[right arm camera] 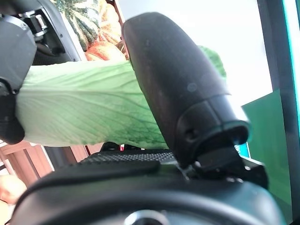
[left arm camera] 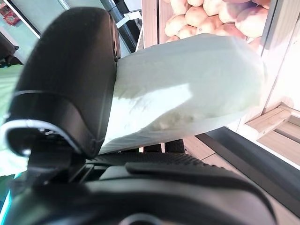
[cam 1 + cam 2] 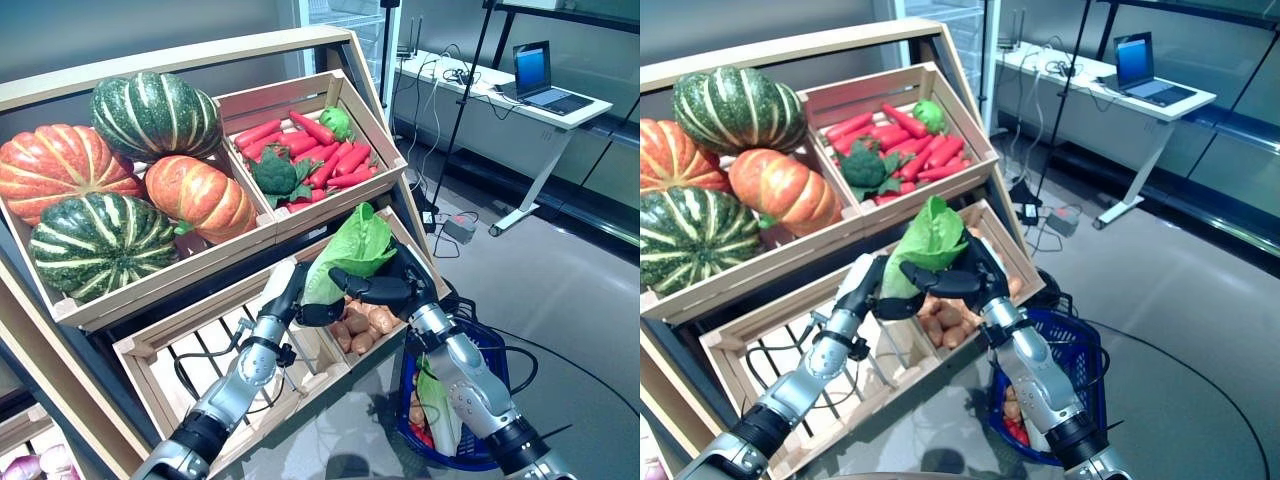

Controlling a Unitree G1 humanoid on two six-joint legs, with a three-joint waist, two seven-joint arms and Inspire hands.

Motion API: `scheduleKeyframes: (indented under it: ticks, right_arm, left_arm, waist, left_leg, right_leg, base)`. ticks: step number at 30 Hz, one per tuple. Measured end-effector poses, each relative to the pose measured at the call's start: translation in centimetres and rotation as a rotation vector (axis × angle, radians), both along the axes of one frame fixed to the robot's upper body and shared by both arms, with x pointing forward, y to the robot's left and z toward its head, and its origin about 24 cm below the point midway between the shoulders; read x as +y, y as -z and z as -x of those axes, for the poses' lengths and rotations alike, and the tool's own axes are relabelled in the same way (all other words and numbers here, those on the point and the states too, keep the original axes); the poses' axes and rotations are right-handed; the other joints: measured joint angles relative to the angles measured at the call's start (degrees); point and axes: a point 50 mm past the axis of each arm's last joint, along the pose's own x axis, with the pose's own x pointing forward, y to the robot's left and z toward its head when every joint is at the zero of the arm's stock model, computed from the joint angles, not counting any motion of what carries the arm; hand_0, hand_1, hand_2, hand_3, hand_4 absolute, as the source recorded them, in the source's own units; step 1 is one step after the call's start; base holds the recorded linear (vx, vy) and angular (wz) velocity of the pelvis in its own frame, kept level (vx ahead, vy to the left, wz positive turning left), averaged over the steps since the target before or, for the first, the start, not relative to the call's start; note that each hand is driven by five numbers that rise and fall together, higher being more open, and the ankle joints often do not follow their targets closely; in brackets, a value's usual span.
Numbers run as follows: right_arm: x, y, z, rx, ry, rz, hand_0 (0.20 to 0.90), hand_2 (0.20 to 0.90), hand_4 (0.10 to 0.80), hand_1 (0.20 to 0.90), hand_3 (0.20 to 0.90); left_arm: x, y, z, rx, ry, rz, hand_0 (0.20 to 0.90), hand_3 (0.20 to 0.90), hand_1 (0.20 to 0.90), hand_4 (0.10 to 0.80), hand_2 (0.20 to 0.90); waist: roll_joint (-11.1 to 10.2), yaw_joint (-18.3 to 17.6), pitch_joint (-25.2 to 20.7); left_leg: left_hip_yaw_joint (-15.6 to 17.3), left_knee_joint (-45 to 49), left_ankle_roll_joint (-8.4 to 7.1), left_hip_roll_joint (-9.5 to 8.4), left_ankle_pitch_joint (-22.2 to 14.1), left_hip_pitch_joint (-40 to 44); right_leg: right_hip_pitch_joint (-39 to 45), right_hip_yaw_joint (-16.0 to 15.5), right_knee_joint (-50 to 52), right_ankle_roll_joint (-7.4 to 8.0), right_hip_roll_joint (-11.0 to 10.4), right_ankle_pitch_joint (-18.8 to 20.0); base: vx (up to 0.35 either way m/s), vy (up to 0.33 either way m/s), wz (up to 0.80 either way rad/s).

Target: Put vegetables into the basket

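A light green leafy cabbage is held upright over the stand's lower crate of potatoes. My left hand grips its pale base, and in the left wrist view the thumb presses the white stalk. My right hand is open round the same cabbage from the other side, and its thumb lies across the green leaf. The blue basket stands on the floor below my right arm. It holds a pale green vegetable and some orange and red ones.
The slanted wooden stand with its crates is directly ahead. A slatted lower crate lies under my left arm. A white desk with a laptop, tripod poles and floor cables are at the back right.
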Motion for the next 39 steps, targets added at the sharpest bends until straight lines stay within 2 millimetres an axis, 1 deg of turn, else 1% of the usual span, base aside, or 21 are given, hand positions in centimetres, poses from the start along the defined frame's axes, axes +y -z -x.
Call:
scheduleKeyframes:
  ticks: [5,11,12,13,16,19,22,25,29,33,37,38,39]
  right_arm:
    - [0.2,0.2,0.0,0.044,-0.012,-0.056,0.9,0.9,0.8,0.9,0.9]
    - [0.5,0.1,0.0,0.064,-0.016,-0.116,0.9,0.9,0.8,0.9,0.9]
    - [0.5,0.1,0.0,0.064,-0.017,-0.118,0.714,0.714,0.676,0.714,0.714]
    - [0.6,0.1,0.0,0.066,-0.017,-0.122,0.3,0.3,0.4,0.3,0.3]
    - [0.6,0.2,-0.1,0.08,-0.016,-0.146,0.3,0.3,0.4,0.3,0.3]
    - [0.3,0.3,-0.2,0.091,-0.003,-0.171,0.3,0.3,0.4,0.3,0.3]
    - [0.0,0.3,-0.4,0.081,0.02,-0.172,0.3,0.3,0.4,0.3,0.3]
    - [0.1,-0.1,-0.6,0.069,0.018,-0.178,0.3,0.3,0.4,0.3,0.3]
    - [0.1,0.0,-0.6,0.082,0.017,-0.199,0.3,0.3,0.4,0.3,0.3]
    - [-0.1,0.1,-0.8,0.075,0.038,-0.198,0.3,0.3,0.4,0.3,0.3]
    - [-0.2,0.1,-0.8,0.071,0.043,-0.2,0.3,0.3,0.4,0.3,0.3]
    - [-0.2,0.1,-0.8,0.07,0.047,-0.201,0.3,0.3,0.4,0.3,0.3]
    - [-0.2,0.1,-0.8,0.069,0.049,-0.201,0.3,0.3,0.4,0.3,0.3]
  left_arm:
    - [-0.1,-0.1,0.0,-0.004,0.004,0.001,0.3,0.3,0.3,0.4,0.3]
    - [-0.2,-0.4,0.0,-0.017,0.011,0.004,0.3,0.3,0.3,0.4,0.3]
    - [-0.2,-0.4,0.0,-0.017,0.011,0.004,0.3,0.3,0.3,0.4,0.3]
    - [-0.2,-0.4,0.0,-0.017,0.011,0.004,0.3,0.3,0.3,0.4,0.3]
    - [-0.2,-0.5,0.0,-0.019,0.013,0.002,0.3,0.3,0.3,0.4,0.3]
    - [-0.4,-1.0,0.1,-0.04,0.041,-0.007,0.3,0.3,0.3,0.4,0.3]
    - [-0.8,-1.3,0.2,-0.053,0.069,-0.012,0.3,0.3,0.3,0.4,0.3]
    - [-1.2,-1.3,0.4,-0.051,0.085,-0.007,0.3,0.3,0.3,0.4,0.3]
    - [-1.5,-1.2,0.5,-0.05,0.095,-0.006,0.3,0.3,0.3,0.4,0.3]
    - [-2.2,-1.0,0.7,-0.041,0.119,0.002,0.3,0.3,0.3,0.4,0.3]
    - [-2.3,-1.0,0.7,-0.041,0.121,0.007,0.3,0.3,0.3,0.4,0.3]
    - [-2.3,-1.0,0.7,-0.041,0.123,0.007,0.502,0.502,0.502,0.535,0.502]
    - [-2.4,-1.0,0.7,-0.04,0.124,0.009,0.9,0.9,0.9,0.8,0.9]
  waist:
    - [0.0,0.3,0.0]
    - [-0.1,0.8,-0.1]
    - [-0.2,0.9,-0.1]
    - [-0.3,0.9,-0.3]
    - [-0.9,1.0,-0.8]
    - [-1.3,1.2,-1.0]
    - [-1.2,1.1,-1.1]
    - [-1.1,1.0,-1.2]
    - [-0.9,1.0,-1.4]
    - [-0.9,1.2,-1.5]
    - [-0.8,1.0,-1.5]
    - [-0.8,1.0,-1.5]
    - [-0.8,1.0,-1.5]
  left_leg:
    - [-0.2,0.0,0.0,-0.01,0.0,0.0]
    - [-1.5,0.0,-0.02,-0.07,0.0,-0.1]
    - [-1.5,0.0,-0.02,-0.08,0.0,-0.1]
    - [-1.5,0.0,-0.03,-0.07,0.0,-0.1]
    - [-1.6,0.0,-0.04,-0.07,0.0,-0.1]
    - [-1.6,0.0,-0.03,-0.11,0.0,-0.2]
    - [-1.7,0.0,-0.02,-0.13,0.1,-0.2]
    - [-1.7,0.0,-0.03,-0.11,0.1,-0.2]
    - [-1.7,0.0,-0.03,-0.11,0.1,-0.3]
    - [-1.8,0.0,-0.03,-0.12,0.1,-0.3]
    - [-1.8,0.0,-0.04,-0.11,0.1,-0.3]
    - [-1.8,0.0,-0.03,-0.11,0.1,-0.3]
    - [-1.8,0.0,-0.03,-0.11,0.1,-0.3]
  right_leg:
    - [0.2,-0.2,-0.3,0.01,0.0,0.1]
    - [0.5,-0.2,-0.7,0.02,0.0,0.2]
    - [0.5,-0.2,-0.7,0.02,0.0,0.2]
    - [0.5,-0.2,-0.7,0.02,0.0,0.2]
    - [0.5,-0.3,-0.7,0.02,0.0,0.2]
    - [0.5,-0.3,-0.7,0.03,0.0,0.2]
    - [0.5,-0.2,-0.7,0.04,0.0,0.2]
    - [0.5,-0.2,-0.7,0.03,0.0,0.2]
    - [0.5,-0.2,-0.8,0.03,0.0,0.2]
    - [0.5,-0.2,-0.8,0.03,0.0,0.2]
    - [0.5,-0.2,-0.8,0.03,0.0,0.2]
    - [0.5,-0.2,-0.8,0.03,0.0,0.2]
    - [0.5,-0.2,-0.8,0.03,0.0,0.2]
  base:
    - [-0.003,0.001,0.01]
    - [-0.006,0.001,0.02]
    - [0.0,0.0,0.0]
    - [0.0,0.0,0.0]
    - [0.0,0.0,0.0]
    - [0.0,0.0,0.0]
    - [0.0,0.0,0.0]
    - [0.0,0.0,0.0]
    - [0.0,0.0,0.0]
    - [0.0,0.0,0.0]
    - [0.0,0.0,0.0]
    - [0.0,0.0,0.0]
    - [0.0,0.0,0.0]
